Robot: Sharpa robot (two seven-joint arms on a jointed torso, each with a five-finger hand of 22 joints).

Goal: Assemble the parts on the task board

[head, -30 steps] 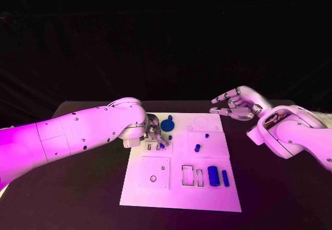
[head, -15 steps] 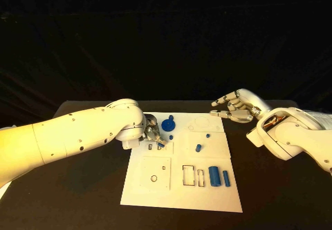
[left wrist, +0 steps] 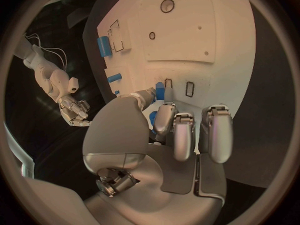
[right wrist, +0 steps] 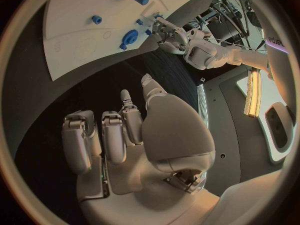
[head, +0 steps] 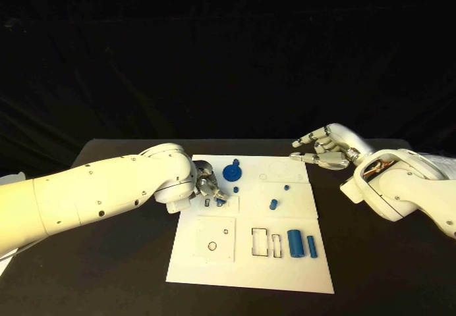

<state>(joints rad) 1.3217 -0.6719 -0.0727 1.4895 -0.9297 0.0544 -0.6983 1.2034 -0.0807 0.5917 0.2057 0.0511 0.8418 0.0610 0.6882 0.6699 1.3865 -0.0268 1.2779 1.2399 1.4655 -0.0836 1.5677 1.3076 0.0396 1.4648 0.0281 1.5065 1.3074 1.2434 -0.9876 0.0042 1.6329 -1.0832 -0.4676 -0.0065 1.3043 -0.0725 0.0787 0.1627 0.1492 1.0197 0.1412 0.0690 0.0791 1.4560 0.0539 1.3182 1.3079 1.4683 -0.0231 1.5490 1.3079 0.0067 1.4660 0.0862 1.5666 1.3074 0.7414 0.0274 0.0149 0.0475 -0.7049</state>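
Left hand of mine sat low on the board near its far left part, thumb and a finger pinching a small blue part just beside two little rectangular slots. Right hand hovered off the board's far right corner above the tabletop, fingers loosely curled and apart, holding nothing. Beyond my left hand stood a round blue piece; two blue bars lay nearer me.
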